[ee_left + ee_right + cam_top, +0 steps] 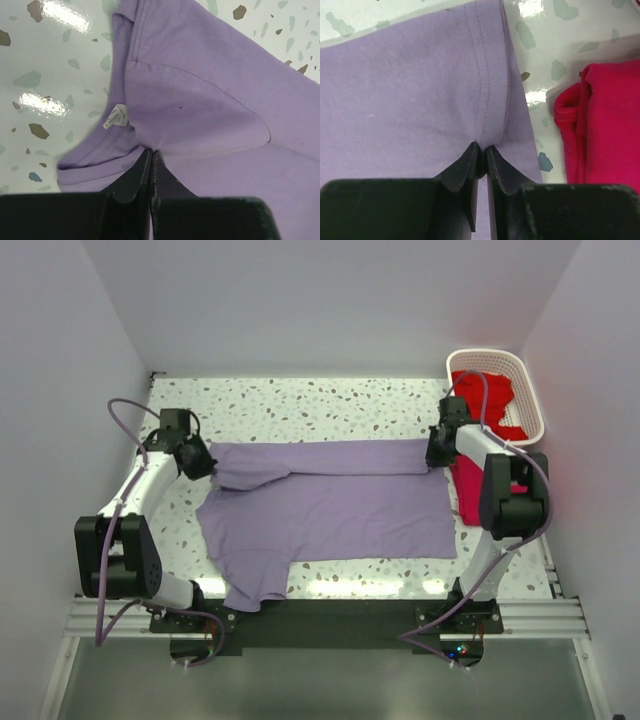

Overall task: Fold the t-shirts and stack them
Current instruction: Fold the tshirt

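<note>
I see the purple t-shirt [330, 510] spread on the counter [300, 400]. My left gripper [151, 154] is clamped tight on its collar end. My right gripper [482, 150] pinches the hem corner, just beside a folded red t-shirt [610, 125]. Beyond stands a white basket [488, 354].

You have a shirt [330, 505] of soft, matt knit cloth, smooth apart from the stitched hems. Its label [116, 116] looks like thin white woven tape. The worktop [300, 400] is hard and glossy, speckled like terrazzo, and it throws the lamps back in bright patches. The red shirt [610, 115] is matt cloth too, with a stitched, rolled edge. Your left hand [151, 154] and right hand [482, 150] have fingers of black matt plastic, faintly scuffed. The basket [528, 395] is white plastic lattice, and the rail [540, 618] is bare ribbed metal.
</note>
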Tool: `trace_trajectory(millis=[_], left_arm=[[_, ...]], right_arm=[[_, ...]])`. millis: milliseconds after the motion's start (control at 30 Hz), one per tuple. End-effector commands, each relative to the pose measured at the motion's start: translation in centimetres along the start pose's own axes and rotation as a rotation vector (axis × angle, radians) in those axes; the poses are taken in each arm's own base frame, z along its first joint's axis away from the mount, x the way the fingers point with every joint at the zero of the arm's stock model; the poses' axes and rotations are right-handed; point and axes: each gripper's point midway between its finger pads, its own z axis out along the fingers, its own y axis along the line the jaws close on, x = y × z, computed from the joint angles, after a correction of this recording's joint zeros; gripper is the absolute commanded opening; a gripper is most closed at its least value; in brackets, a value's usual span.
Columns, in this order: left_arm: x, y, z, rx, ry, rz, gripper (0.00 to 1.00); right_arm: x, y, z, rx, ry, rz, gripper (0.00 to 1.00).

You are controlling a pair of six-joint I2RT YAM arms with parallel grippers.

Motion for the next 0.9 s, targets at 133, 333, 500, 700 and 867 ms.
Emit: trace_trajectory(millis=[133,333,500,700,867], left_arm=[[0.4,-0.1,0.4,0.035,0.021,0.047,0.00],[1.0,-0.1,0.1,0.051,0.027,0.062,0.00],[0.9,-0.4,-0.2,0.065,0.024,0.063,0.00],[0.6,-0.9,-0.3,0.088,0.019,0.055,0.00],[-1.1,-1.9,0.1,0.098,-0.008,0.045,0.00]], right_arm=[[-1.1,-2.3,-1.6,0.131,-0.038,0.058,0.31],[-2.2,-4.2,-4.3,0.246,-0.076,0.070,0.44],[-2.4,-1.5,-5.3,0.109,-0.106,0.044,0.47],[0.0,10.0,-7.0,-0.335,-0.106,-0.086,0.46],[4.2,22.0,-9.9,-0.601,-0.172,-0.336,0.46]])
